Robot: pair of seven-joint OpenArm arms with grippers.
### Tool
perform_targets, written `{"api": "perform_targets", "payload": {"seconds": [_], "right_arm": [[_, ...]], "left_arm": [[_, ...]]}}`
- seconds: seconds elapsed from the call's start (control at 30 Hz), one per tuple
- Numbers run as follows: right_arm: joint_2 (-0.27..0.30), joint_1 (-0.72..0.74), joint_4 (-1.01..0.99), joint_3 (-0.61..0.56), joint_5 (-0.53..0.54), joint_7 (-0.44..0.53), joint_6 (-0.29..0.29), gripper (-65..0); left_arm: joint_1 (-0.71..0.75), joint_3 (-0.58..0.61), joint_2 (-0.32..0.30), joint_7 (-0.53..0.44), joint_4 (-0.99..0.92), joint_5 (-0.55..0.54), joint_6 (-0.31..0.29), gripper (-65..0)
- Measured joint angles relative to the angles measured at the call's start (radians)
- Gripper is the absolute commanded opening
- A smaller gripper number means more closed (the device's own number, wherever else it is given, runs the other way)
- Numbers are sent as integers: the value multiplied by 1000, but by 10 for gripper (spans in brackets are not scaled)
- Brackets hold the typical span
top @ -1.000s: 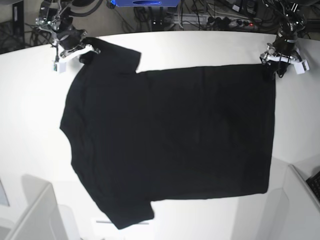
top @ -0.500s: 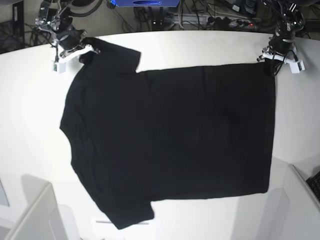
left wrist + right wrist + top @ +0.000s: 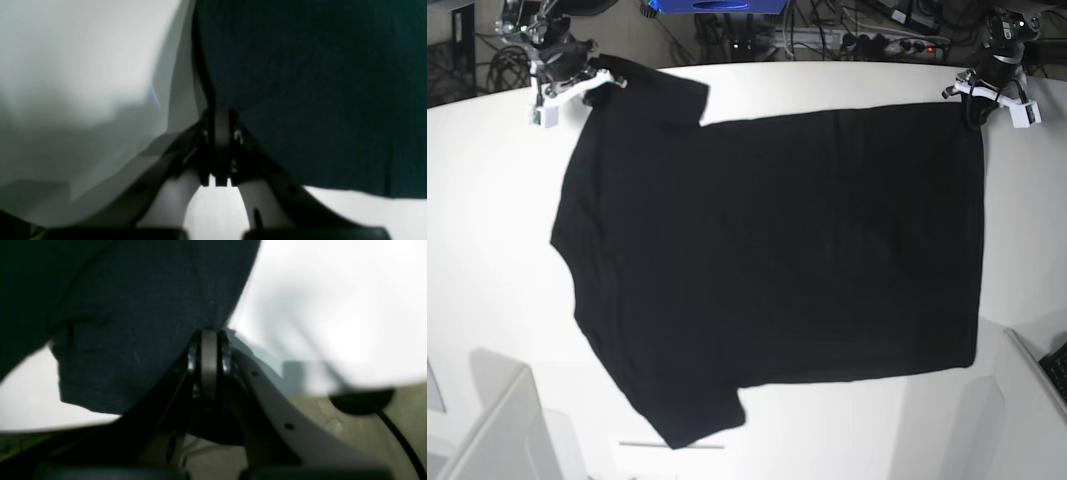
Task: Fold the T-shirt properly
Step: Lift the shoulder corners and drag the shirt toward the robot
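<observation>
Large plain black short-sleeved cloth T-shirt [image 3: 767, 270] spread flat on a white counter [image 3: 487, 250].
The left end effector [image 3: 975, 100] pinches a hem corner; the right end effector [image 3: 592, 85] clamps a sleeve edge.

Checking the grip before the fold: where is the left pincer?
Base view, top right: the left pincer is shut on the shirt's far hem corner, near the table's back edge.
</observation>
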Motion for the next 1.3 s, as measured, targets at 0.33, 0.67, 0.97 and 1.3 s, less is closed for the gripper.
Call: {"api": "perform_targets", "payload": {"seconds": [0.33, 0.67, 0.97, 1.3], "right_arm": [[0, -40, 107, -5, -5, -5, -5, -650], [0, 44, 146, -7, -7, -97, -5, -650], [26, 178, 150, -6, -4, -214, -5, -650], [30, 322, 150, -6, -11, -323, -5, -650]], "left_arm": [[72, 2, 3, 0, 97, 1, 0, -650], [67, 5, 6, 7, 203, -2, 0, -650], [16, 3, 8, 91, 213, -3, 62, -650], [-54, 0, 30, 87, 222, -3, 69, -650]]}}
